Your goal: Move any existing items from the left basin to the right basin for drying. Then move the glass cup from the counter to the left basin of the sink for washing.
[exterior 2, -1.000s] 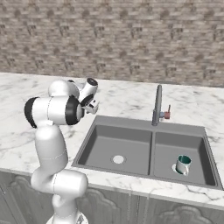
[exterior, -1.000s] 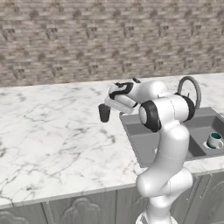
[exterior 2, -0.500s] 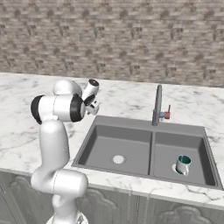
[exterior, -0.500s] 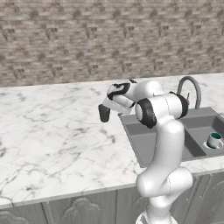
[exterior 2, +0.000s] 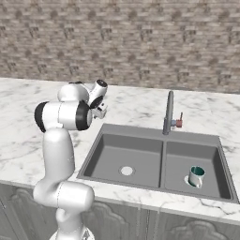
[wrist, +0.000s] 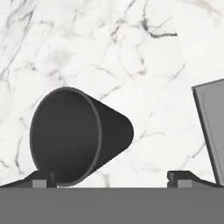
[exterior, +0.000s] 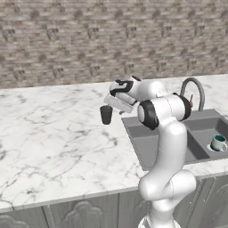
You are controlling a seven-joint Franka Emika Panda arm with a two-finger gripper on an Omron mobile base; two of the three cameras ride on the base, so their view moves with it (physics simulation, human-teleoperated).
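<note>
The glass cup is a small dark tumbler standing upright on the white marble counter, just left of the sink. My gripper hangs open right above and beside it, touching nothing. In the hand view the cup sits low and left, its rim close over the left fingertip, while the gripper holds nothing. The left basin holds just its pale drain. A teal-and-white mug stands in the right basin.
A curved chrome faucet rises behind the divider between the basins. The sink's back left corner shows at the right of the hand view. A brick wall backs the counter, and grey cabinet doors run below it.
The arm has eased a little to the left, toward the cup. The jaws have stayed wide open and the cup has not moved.
</note>
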